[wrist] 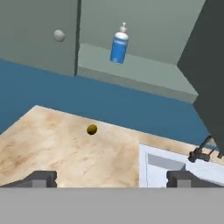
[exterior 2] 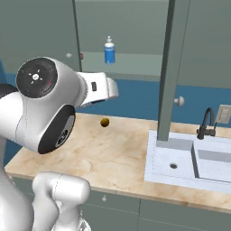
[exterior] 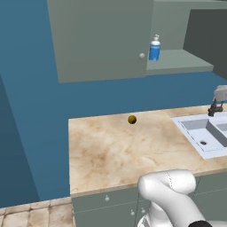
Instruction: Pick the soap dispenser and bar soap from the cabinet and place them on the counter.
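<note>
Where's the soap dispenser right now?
The soap dispenser stands upright on the open cabinet's shelf, near its left end just right of the closed door's knob, high above the small dark-yellow ball on the counter.

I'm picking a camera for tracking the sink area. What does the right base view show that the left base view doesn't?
Right base view alone: the black faucet's full curved spout, a wall outlet, the open cabinet door seen edge-on, and a small red spot on the shelf by the closed door.

Left base view alone: the floor tiles.

Both: the soap dispenser upright on the open cabinet shelf, the dark-yellow ball on the counter, and the sink.
</note>
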Controlling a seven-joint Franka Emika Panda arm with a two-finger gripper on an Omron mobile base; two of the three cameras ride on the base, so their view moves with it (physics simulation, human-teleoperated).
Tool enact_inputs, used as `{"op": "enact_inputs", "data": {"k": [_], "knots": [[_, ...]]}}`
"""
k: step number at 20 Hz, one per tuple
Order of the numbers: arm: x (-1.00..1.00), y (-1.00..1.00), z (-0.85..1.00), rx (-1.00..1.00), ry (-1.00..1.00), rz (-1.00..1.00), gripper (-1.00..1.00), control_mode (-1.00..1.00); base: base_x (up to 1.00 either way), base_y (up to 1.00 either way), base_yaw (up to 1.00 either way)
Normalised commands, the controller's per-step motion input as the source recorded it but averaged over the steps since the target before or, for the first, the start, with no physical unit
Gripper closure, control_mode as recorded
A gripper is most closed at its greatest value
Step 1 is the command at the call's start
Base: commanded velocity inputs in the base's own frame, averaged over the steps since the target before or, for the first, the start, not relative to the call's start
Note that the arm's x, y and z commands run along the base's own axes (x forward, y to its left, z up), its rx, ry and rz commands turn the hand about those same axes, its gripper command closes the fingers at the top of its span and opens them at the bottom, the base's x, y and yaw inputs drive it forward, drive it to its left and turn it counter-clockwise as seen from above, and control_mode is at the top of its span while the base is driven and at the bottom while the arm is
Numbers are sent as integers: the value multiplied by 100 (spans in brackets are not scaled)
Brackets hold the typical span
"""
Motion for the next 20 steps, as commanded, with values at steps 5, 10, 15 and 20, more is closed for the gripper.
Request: {"op": "enact_inputs", "data": {"k": [5, 10, 15, 20], "knots": [[-18, 0, 15, 35, 0, -2, -100, -100, 0, 0, 0], [-21, 7, 8, 14, -8, -2, -100, -100, 0, 0, 0], [-7, 35, 0, 1, -4, 0, -100, -100, 0, 0, 0], [-10, 43, 0, 0, -14, 0, -100, -100, 0, 0, 0]]}}
